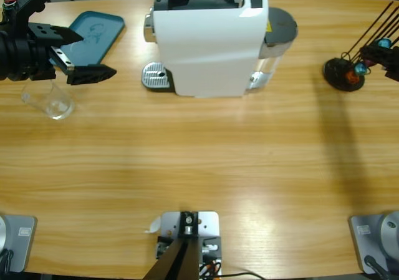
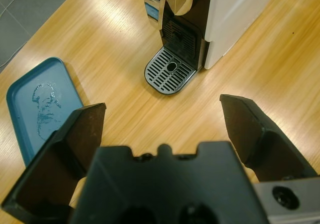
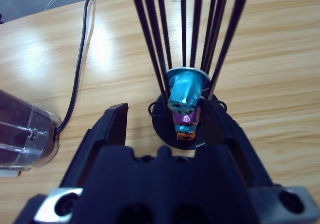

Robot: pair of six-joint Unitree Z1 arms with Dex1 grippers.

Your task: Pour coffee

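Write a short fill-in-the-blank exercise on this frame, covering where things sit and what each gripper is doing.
1. The left gripper has its jaws ____ and holds nothing.
2. The clear glass tumbler stands on the ____, apart from the machine's drip grille.
3. The right gripper faces a black wire rack that holds coffee ____.
4. The teal tray lies beside the white ____ machine.

Missing words: open; table; capsules; coffee

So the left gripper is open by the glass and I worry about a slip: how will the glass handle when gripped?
The glass is clear and smooth, so probably slippery between hard jaws. It looks thin-walled, likely light and fragile. Upright and wider at the rim, it could tip if pushed high.
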